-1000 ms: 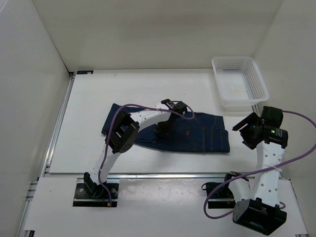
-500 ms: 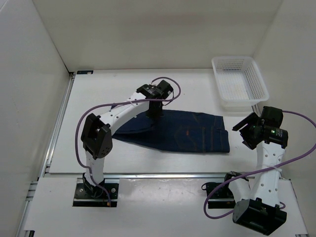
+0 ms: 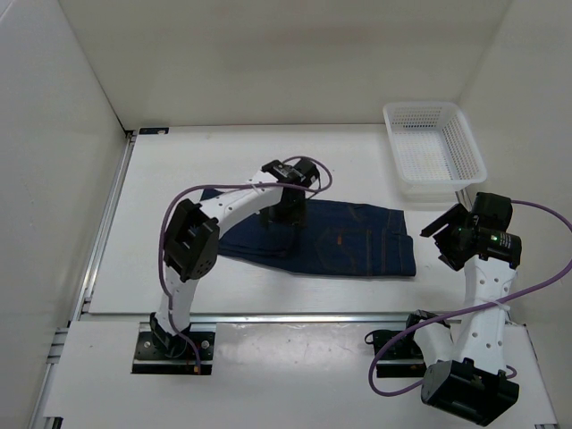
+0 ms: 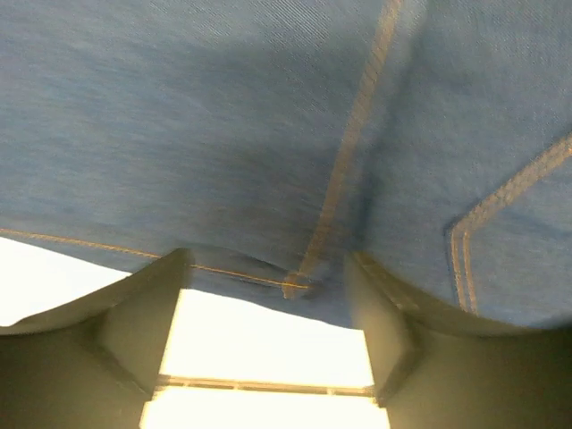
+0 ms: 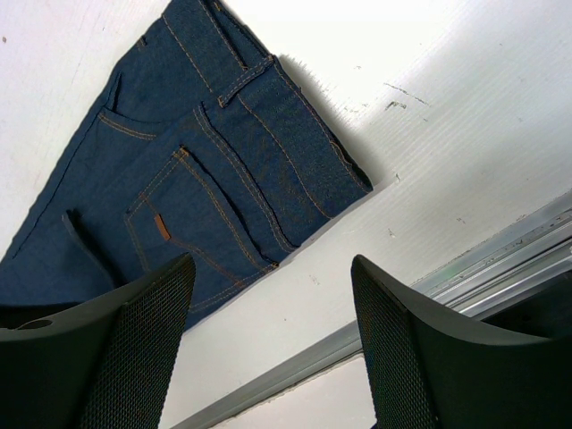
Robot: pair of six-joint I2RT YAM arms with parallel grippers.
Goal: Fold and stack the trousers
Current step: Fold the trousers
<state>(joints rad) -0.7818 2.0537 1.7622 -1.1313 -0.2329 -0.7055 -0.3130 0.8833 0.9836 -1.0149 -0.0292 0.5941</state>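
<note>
The trousers [image 3: 357,246], dark blue jeans with orange stitching, lie flat across the middle of the table, waist and pockets to the right. My left gripper [image 3: 286,214] hangs low over their near edge with its jaws apart. In the left wrist view the denim [image 4: 223,116] fills the top and a seamed edge lies between the spread fingers, ungripped, at my left gripper [image 4: 268,259]. My right gripper [image 3: 442,234] stands open to the right of the waist. In its wrist view the pocket end [image 5: 197,161] lies beyond my right gripper [image 5: 270,264], which is empty.
A white mesh basket [image 3: 397,156] stands at the back right corner. An aluminium rail [image 3: 313,315] runs along the table's near edge, also in the right wrist view as the rail [image 5: 500,259]. White walls close in the left, back and right sides.
My left gripper rose from the jeans, came partly back down, and its jaws opened, letting go of the cloth. The right arm has not moved.
</note>
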